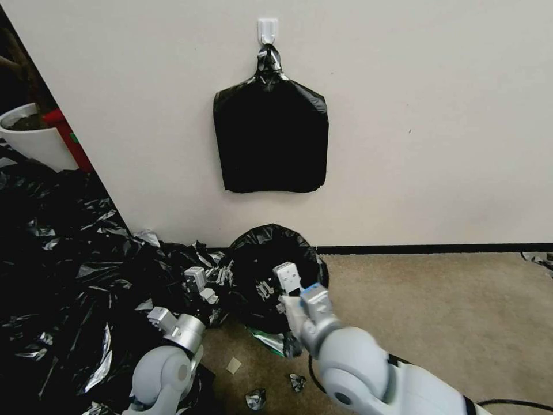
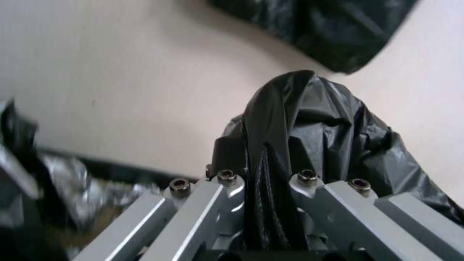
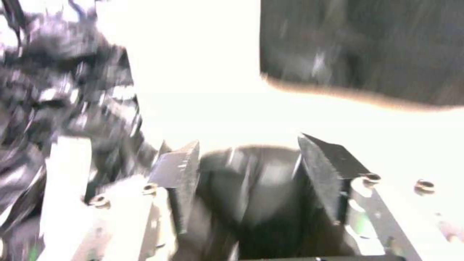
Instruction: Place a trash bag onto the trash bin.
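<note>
Gripping a fold of the bag (image 2: 309, 127), the left gripper (image 2: 266, 188) is sitting clamped at the side of the bag nearer the film heap (image 1: 63, 271). The right gripper (image 1: 291, 282) is hanging over the bag's mouth, its jaws parted with black film between them. The bag is standing draped on the carpet (image 1: 449, 311) against the wall (image 1: 432, 115), hiding any bin beneath. A bag stack (image 1: 271, 138) is hanging above from a hook (image 1: 267, 29).
</note>
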Available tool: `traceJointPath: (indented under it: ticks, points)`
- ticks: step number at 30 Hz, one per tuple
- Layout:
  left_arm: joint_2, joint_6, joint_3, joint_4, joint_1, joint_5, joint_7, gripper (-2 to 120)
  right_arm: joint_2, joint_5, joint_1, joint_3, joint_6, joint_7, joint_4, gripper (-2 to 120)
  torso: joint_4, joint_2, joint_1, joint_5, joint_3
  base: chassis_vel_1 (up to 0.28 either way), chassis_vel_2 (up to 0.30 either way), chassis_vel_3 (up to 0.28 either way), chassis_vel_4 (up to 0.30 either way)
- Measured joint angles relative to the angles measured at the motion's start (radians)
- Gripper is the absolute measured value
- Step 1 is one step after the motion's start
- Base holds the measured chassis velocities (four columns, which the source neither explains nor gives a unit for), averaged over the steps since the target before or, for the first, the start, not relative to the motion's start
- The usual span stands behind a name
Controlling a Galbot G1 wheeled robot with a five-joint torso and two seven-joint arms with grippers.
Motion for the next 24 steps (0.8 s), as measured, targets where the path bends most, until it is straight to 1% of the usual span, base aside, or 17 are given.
traceJointPath:
  ticks: [2, 3, 4, 5, 7, 8, 10, 11, 14, 20, 23, 24]
  points:
    - [-0.008, 0.041, 0.004, 0.026, -0.021, -0.043, -0.028, 7, 0.009, -0.072, -0.018, 0.032, 0.043, -0.028, 0.001, 67, 0.0000, 0.000, 0.000, 0.0001, 0.000, 0.000, 0.000, 0.000, 0.000]
    - [-0.008, 0.041, 0.004, 0.026, -0.021, -0.043, -0.028, 7, 0.009, -0.072, -0.018, 0.032, 0.043, -0.028, 0.001, 67, 0.0000, 0.000, 0.000, 0.0001, 0.000, 0.000, 0.000, 0.000, 0.000]
    - [-0.015, 0.073, 0.006, 0.044, -0.034, -0.067, -0.047, 7, 0.014, -0.087, -0.027, 0.044, 0.053, -0.033, 0.001, 74, 0.0000, 0.000, 0.000, 0.0001, 0.000, 0.000, 0.000, 0.000, 0.000]
    - [-0.022, 0.092, 0.008, 0.059, -0.043, -0.079, -0.059, 7, 0.017, -0.091, -0.034, 0.051, 0.056, -0.034, 0.002, 78, 0.0000, 0.000, 0.000, 0.0000, 0.000, 0.000, 0.000, 0.000, 0.000]
    - [-0.026, 0.101, 0.009, 0.068, -0.047, -0.085, -0.063, 7, 0.019, -0.092, -0.038, 0.055, 0.058, -0.034, 0.001, 80, -0.0001, 0.000, 0.000, 0.0000, 0.000, 0.000, 0.000, 0.000, 0.000]
    - [-0.040, 0.117, 0.011, 0.091, -0.055, -0.099, -0.070, 7, 0.021, -0.093, -0.051, 0.061, 0.060, -0.034, -0.002, 88, -0.0001, 0.000, 0.000, -0.0001, 0.000, 0.000, 0.000, 0.000, 0.000]
    - [-0.059, 0.125, 0.013, 0.121, -0.056, -0.104, -0.070, 7, 0.023, -0.093, -0.066, 0.065, 0.060, -0.034, -0.006, 97, 0.0000, 0.000, 0.000, 0.0000, 0.000, 0.000, 0.000, 0.000, 0.000]
    - [-0.059, 0.125, 0.013, 0.121, -0.056, -0.104, -0.070, 7, 0.023, -0.093, -0.066, 0.065, 0.060, -0.034, -0.006, 97, 0.0000, 0.000, 0.000, 0.0000, 0.000, 0.000, 0.000, 0.000, 0.000]
    - [-0.078, 0.119, 0.018, 0.156, -0.051, -0.086, -0.053, 7, 0.028, -0.091, -0.079, 0.066, 0.060, -0.033, -0.010, 100, 0.0000, 0.000, 0.000, -0.0001, 0.000, 0.000, 0.000, 0.000, 0.000]
    - [-0.085, 0.104, 0.017, 0.153, -0.023, -0.082, -0.041, 7, 0.033, -0.087, -0.079, 0.066, 0.056, -0.032, -0.012, 100, 0.0002, 0.000, 0.000, 0.0003, 0.000, 0.000, 0.000, 0.000, 0.000]
    - [-0.084, 0.099, 0.018, 0.134, 0.008, -0.080, -0.039, 20, 0.036, -0.086, -0.078, 0.064, 0.054, -0.033, -0.015, 100, 0.0001, 0.000, 0.000, -0.0001, 0.000, 0.000, 0.000, 0.000, 0.000]
    - [-0.084, 0.099, 0.018, 0.134, 0.008, -0.080, -0.039, 20, 0.036, -0.086, -0.078, 0.064, 0.054, -0.033, -0.015, 100, 0.0001, 0.000, 0.000, -0.0001, 0.000, 0.000, 0.000, 0.000, 0.000]
